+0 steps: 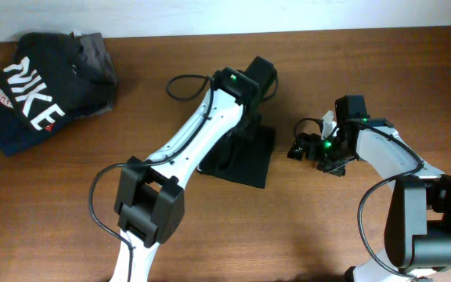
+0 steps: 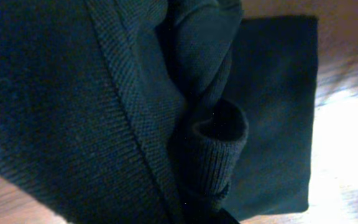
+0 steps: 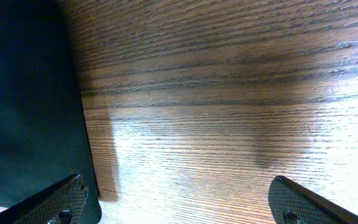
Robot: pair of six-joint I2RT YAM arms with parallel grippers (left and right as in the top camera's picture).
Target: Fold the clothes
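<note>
The black T-shirt point(image 1: 245, 160) lies as a folded dark rectangle at the table's middle, and part of it is drawn up toward my left gripper point(image 1: 258, 78). In the left wrist view bunched black fabric point(image 2: 104, 93) with a ribbed hem fills the frame and hides the fingers, while the flat folded part point(image 2: 278, 112) lies beyond. The left gripper appears shut on the fabric. My right gripper point(image 1: 302, 147) is open and empty, just right of the shirt. In the right wrist view its fingertips point(image 3: 179, 202) are wide apart over bare wood, with the shirt's edge point(image 3: 23, 93) at the left.
A dark garment with white NIKE lettering point(image 1: 34, 90) lies heaped at the far left on a grey garment point(image 1: 96, 47). The wooden table point(image 1: 382, 70) extends around both arms. A black cable loops by the left arm point(image 1: 182, 82).
</note>
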